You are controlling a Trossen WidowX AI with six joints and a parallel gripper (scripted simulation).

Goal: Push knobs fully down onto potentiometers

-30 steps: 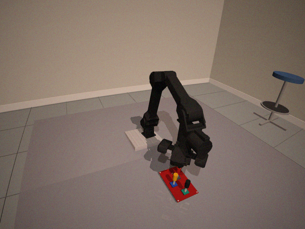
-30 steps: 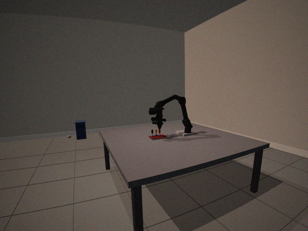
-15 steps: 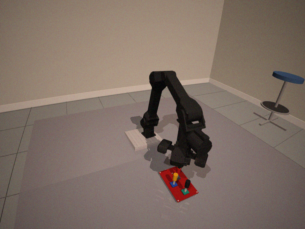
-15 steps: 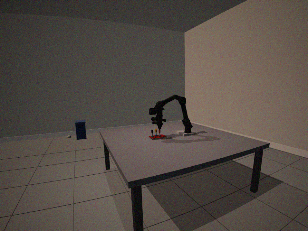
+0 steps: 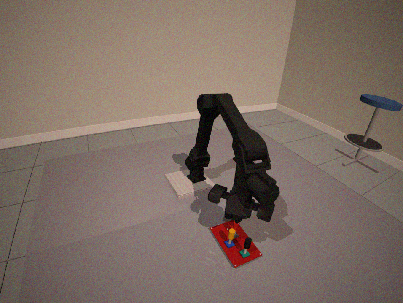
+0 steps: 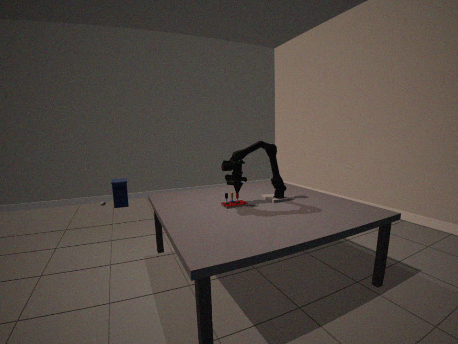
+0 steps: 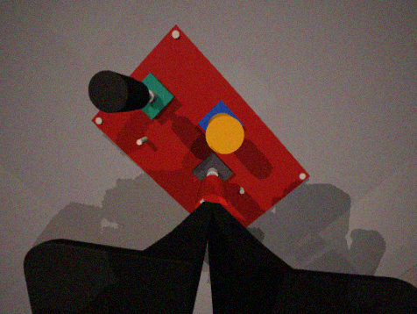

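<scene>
Circuit board [image 5: 234, 252] [image 6: 234, 205] [image 7: 197, 79] stands on the worktop [image 5: 114, 228] [image 6: 296, 229] [image 7: 342, 88], reaching from beneath the tool [image 5: 237, 221] [image 6: 237, 192] [image 7: 212, 203] toward 12 o'clock in the wrist view. The tool is fully closed, gripping nothing, its tips at the top of the red knob [image 5: 237, 223] [image 6: 237, 195] [image 7: 211, 189]; actual contact cannot be told. From those tips, the yellow knob [image 5: 231, 234] [image 6: 232, 194] [image 7: 224, 133] lies near 12 o'clock and the black knob [image 5: 247, 243] [image 6: 226, 195] [image 7: 107, 92] between 10 and 11. Bare shaft shows beneath the yellow and black knobs. In the top view, the arm's pale base plate [image 5: 177, 184] [image 6: 265, 196] sits toward 11 o'clock from the board.
</scene>
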